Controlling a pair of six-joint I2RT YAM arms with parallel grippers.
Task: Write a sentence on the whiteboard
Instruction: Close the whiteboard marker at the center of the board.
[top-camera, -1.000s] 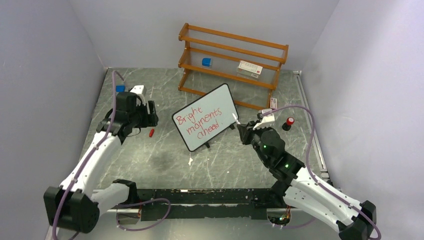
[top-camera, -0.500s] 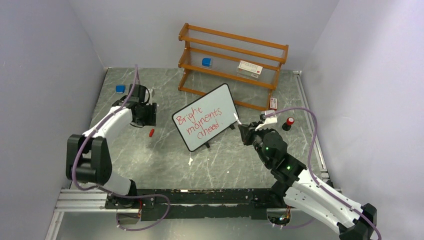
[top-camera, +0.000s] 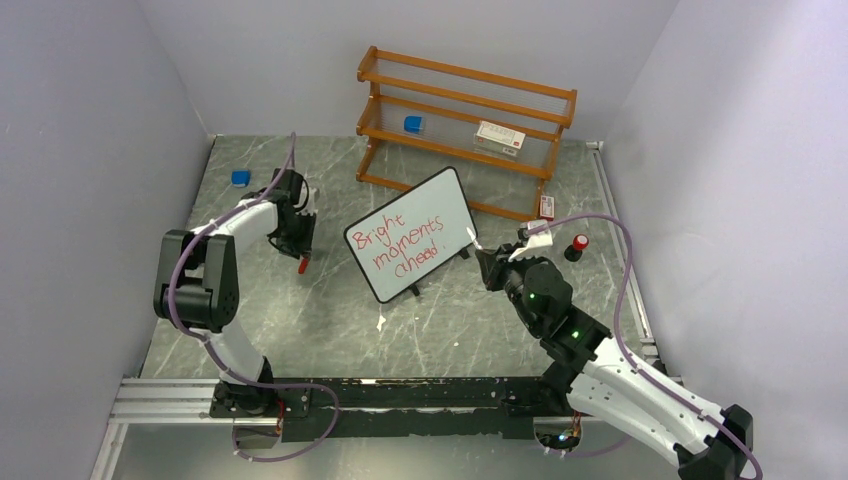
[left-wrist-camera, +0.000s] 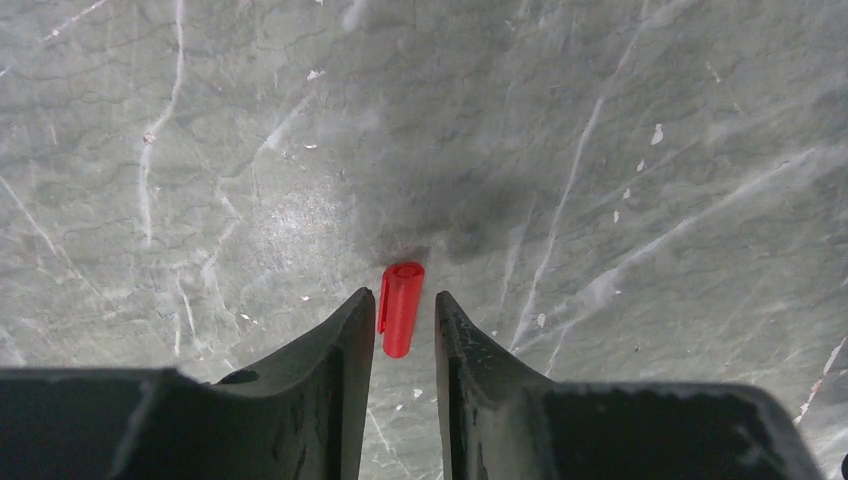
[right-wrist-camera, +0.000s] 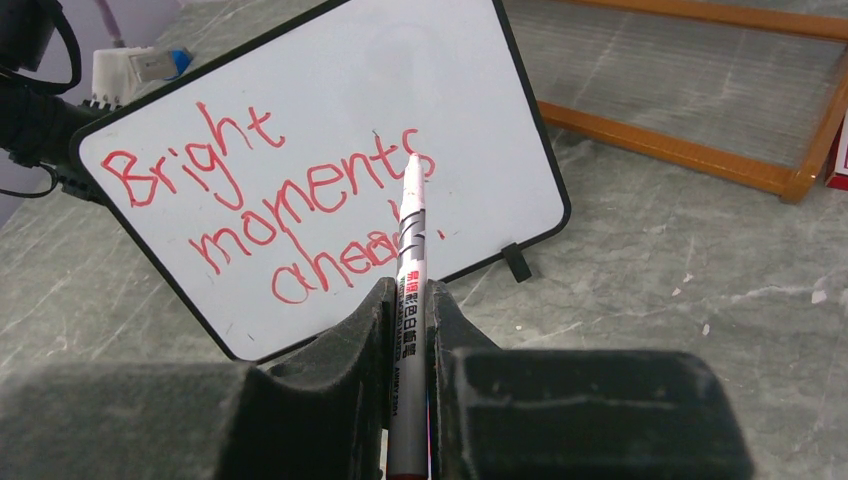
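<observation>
The whiteboard (top-camera: 412, 235) stands tilted mid-table with "Bright moments ahead." written on it in red; it fills the right wrist view (right-wrist-camera: 330, 170). My right gripper (right-wrist-camera: 405, 290) is shut on a white marker (right-wrist-camera: 409, 250), whose tip points at the board's lower right near the last word. In the top view that gripper (top-camera: 487, 258) sits just right of the board. A small red cap (left-wrist-camera: 401, 308) lies on the table between the fingertips of my left gripper (left-wrist-camera: 400, 300). Its jaws stand narrowly open, with thin gaps beside the cap. In the top view the red cap (top-camera: 302, 266) lies left of the board.
A wooden shelf (top-camera: 465, 110) stands at the back, holding a blue block (top-camera: 413, 124) and a white box (top-camera: 499, 136). A blue piece (top-camera: 240, 177) lies far left. A black object with a red top (top-camera: 578, 246) stands right of the right gripper.
The left arm has folded back and brought its gripper down over the red cap, and its jaws have narrowed around it. The right gripper and marker have stayed put.
</observation>
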